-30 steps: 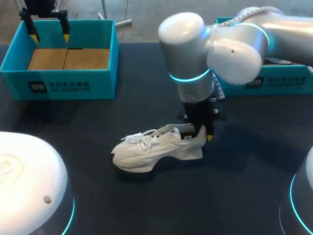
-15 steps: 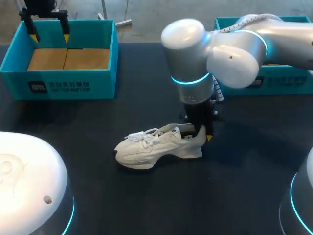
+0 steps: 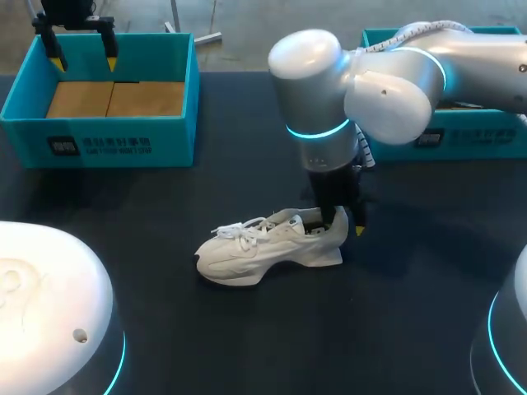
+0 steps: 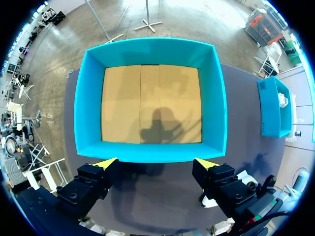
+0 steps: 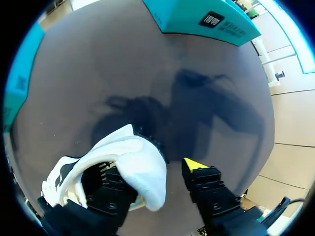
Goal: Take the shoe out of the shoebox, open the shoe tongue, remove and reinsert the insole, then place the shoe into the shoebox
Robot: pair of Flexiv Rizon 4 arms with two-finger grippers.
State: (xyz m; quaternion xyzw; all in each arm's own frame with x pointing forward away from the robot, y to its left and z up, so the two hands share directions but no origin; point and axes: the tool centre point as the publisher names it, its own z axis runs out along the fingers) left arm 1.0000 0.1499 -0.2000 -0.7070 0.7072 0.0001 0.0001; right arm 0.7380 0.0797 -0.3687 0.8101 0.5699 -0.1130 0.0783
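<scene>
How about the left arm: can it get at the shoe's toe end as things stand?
Probably yes. The left gripper is open and empty above the shoebox, and only bare table lies between it and the shoe. The right gripper is at the heel, so the toe end is free.

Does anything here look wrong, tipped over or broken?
Nothing looks damaged or spilled. The white shoe stands upright on the table, and the right hand straddles its heel, one finger inside the opening, one outside.
</scene>
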